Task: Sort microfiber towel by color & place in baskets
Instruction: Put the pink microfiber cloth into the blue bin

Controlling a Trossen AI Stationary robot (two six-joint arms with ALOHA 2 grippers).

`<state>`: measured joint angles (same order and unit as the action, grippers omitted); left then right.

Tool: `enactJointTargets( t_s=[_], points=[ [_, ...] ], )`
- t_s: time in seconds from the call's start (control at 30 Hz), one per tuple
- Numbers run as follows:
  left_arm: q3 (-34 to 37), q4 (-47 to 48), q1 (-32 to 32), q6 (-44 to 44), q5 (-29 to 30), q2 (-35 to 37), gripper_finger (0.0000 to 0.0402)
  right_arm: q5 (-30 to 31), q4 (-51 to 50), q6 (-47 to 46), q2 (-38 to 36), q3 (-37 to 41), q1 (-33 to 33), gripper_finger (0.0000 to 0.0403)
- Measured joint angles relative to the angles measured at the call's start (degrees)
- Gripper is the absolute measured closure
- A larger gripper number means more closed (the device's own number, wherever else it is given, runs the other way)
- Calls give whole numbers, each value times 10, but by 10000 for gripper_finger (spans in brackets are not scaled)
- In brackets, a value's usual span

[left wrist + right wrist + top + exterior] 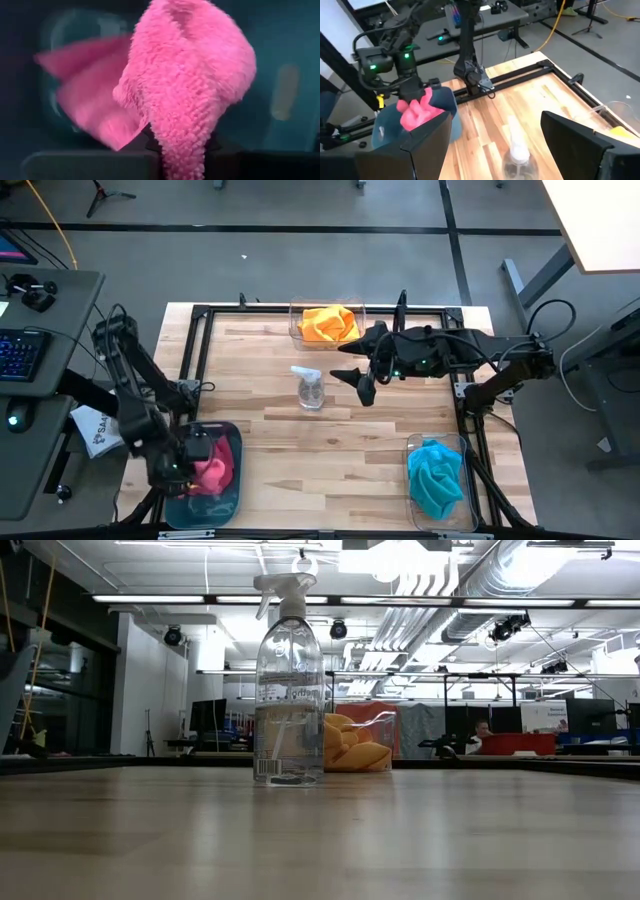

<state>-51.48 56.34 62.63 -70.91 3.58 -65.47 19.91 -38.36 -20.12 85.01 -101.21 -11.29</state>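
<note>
Left gripper: over the teal basket at the table's near left corner, fingers pinched on the pink towel. The left wrist view shows the pink pile bunched between the fingers, with the teal tub floor behind it.

Pink towel: inside or just above the teal basket; from the right wrist view it bulges above the rim, so I judge it is not let go yet.

Spray bottle: stands upright near the table's middle, not part of the sorting; the low view shows it in front of the far basket.

Orange towel: lies in the clear basket at the middle of the far edge. Sorted.

Right gripper: hangs above the table just right of the spray bottle, fingers spread and holding nothing; its fingers in the right wrist view stand wide apart.

Teal towel: lies in the clear basket at the near right corner. Sorted.

Loose towels on the table: none that I can see.

Progress: two of three colours are placed; the third is at its basket. What seems left is releasing the pink towel and lifting the left arm clear.
</note>
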Motion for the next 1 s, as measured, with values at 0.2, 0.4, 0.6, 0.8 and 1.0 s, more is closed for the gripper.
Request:
enactJointTargets(
  t_s=[0.2, 0.4, 0.6, 0.8, 1.0],
  points=[
    [0, -2, -81, 158, 26, -41, 305, 10, -9, 1, 0, 0, 0, 98],
    [0, -2, -130, 226, -11, -66, 271, 10, -38, 8, 0, 0, 0, 98],
    [0, 21, -104, 185, -54, -71, 266, 10, -82, 8, 0, 0, 0, 98],
    [27, 20, -63, 101, -42, -71, 266, 10, -114, 9, 0, 0, 0, 98],
    [67, -68, -77, 23, -68, -72, 258, 10, -139, 10, 0, 0, 0, 98]
  ],
)
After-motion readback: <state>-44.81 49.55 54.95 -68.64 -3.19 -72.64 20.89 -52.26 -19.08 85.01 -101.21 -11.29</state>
